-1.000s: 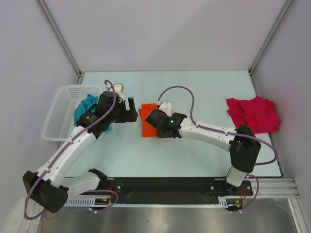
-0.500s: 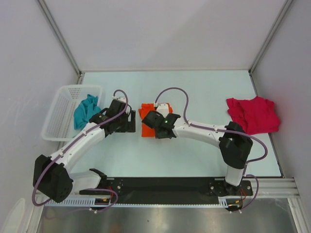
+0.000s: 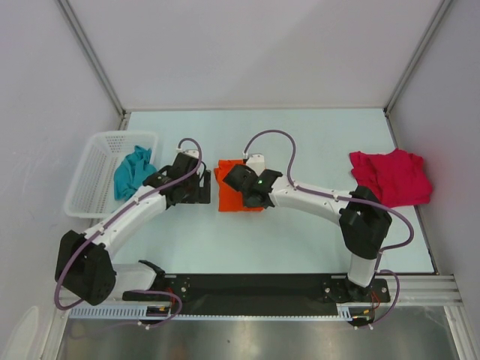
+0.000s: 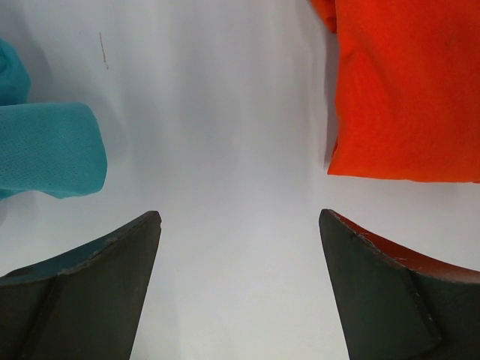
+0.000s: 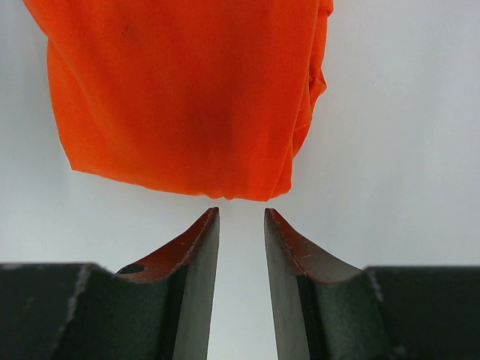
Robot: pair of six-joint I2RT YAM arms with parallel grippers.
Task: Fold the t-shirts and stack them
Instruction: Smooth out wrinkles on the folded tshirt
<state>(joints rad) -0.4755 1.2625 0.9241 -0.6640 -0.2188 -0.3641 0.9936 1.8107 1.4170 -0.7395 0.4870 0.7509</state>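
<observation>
The bright orange t-shirt [image 3: 228, 199] lies folded on the table at centre; it also shows in the left wrist view [image 4: 409, 90] and the right wrist view [image 5: 187, 97]. My left gripper [image 3: 203, 189] is open wide and empty just left of it [image 4: 240, 219], low over bare table. My right gripper [image 3: 235, 178] hovers over the orange shirt, its jaws a narrow gap apart and empty [image 5: 241, 212], just short of the shirt's edge. The teal t-shirt [image 3: 132, 171] hangs over the basket's edge [image 4: 45, 150]. The crimson t-shirt [image 3: 391, 176] lies crumpled at the far right.
A white mesh basket [image 3: 91, 180] stands at the left edge of the table. Grey walls close in the table on the left, back and right. The arm bases sit on a black rail [image 3: 255, 289] at the near edge.
My left gripper has come down beside the orange shirt's left edge. My right gripper has shifted slightly over the orange shirt.
</observation>
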